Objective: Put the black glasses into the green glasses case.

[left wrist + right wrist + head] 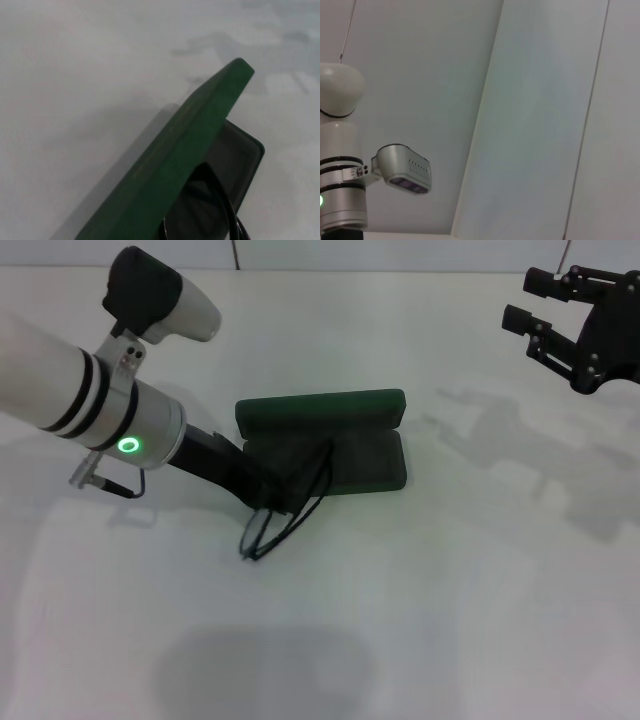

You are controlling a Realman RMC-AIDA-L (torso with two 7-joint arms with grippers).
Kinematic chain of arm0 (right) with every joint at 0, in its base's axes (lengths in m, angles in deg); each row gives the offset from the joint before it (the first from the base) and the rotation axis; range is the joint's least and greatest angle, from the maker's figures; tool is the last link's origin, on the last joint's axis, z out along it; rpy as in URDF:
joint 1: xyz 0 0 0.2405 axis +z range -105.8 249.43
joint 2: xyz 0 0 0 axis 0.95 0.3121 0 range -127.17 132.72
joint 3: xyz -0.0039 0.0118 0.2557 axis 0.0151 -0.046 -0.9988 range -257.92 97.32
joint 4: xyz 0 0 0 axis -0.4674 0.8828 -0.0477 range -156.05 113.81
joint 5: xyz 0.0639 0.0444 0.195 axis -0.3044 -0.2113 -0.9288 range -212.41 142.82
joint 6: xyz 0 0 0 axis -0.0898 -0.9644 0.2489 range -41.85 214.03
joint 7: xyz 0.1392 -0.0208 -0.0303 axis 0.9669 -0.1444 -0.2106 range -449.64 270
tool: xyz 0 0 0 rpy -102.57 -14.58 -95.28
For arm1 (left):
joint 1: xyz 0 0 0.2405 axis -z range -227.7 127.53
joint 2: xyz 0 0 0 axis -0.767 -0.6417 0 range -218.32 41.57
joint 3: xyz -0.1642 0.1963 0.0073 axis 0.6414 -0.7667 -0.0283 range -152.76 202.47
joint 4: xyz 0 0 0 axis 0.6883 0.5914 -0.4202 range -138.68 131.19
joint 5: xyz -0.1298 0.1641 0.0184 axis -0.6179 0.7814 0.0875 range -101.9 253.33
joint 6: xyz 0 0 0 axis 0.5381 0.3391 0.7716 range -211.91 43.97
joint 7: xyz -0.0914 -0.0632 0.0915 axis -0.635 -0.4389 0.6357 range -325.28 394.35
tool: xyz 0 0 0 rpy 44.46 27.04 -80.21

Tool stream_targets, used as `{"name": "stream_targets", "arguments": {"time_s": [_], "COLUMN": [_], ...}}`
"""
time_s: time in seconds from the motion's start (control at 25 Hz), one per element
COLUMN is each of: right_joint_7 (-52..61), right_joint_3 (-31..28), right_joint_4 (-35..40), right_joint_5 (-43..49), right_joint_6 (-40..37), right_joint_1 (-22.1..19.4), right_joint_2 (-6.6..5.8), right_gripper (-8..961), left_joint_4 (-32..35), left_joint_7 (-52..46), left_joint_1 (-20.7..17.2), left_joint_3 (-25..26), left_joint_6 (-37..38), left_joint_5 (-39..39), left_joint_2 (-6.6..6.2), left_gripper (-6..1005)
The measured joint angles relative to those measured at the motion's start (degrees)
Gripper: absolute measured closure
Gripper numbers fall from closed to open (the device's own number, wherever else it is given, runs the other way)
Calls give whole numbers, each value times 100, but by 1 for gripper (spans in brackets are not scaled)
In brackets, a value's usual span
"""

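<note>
Nearest, the black glasses (285, 508) hang half over the near-left edge of the green glasses case (340, 440), which lies open on the table (420, 620). Beside them there, the left gripper (268, 490) has its jaws part open. Far right, the right gripper (535, 305) hovers, jaws apart and empty.

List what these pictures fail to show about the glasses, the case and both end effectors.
- Left end effector: head view, its fingertips merge with the dark case lining, so grip cannot be judged.
- Black glasses: head view, front part hidden behind that end effector; left wrist view, cut off by the frame edge.
- Green glasses case: left wrist view, raised lid hides most of the tray.
- Right end effector: absent from its wrist view.
</note>
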Motion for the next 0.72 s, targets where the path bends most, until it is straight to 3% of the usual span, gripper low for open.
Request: {"name": "stream_targets", "arguments": {"time_s": [0.72], "right_joint_7": [-13], "right_joint_3": [-5], "right_joint_4": [2], "right_joint_5": [-12], "right_joint_6": [-28], "right_joint_1": [-41], "right_joint_2": [1], "right_gripper": [590], "left_joint_4": [-23], "left_joint_7": [-94], "left_joint_1": [38], "left_joint_3": [-79], "left_joint_6": [-112], "left_joint_5": [-2], "left_joint_2": [-2], "left_gripper": [641]}}
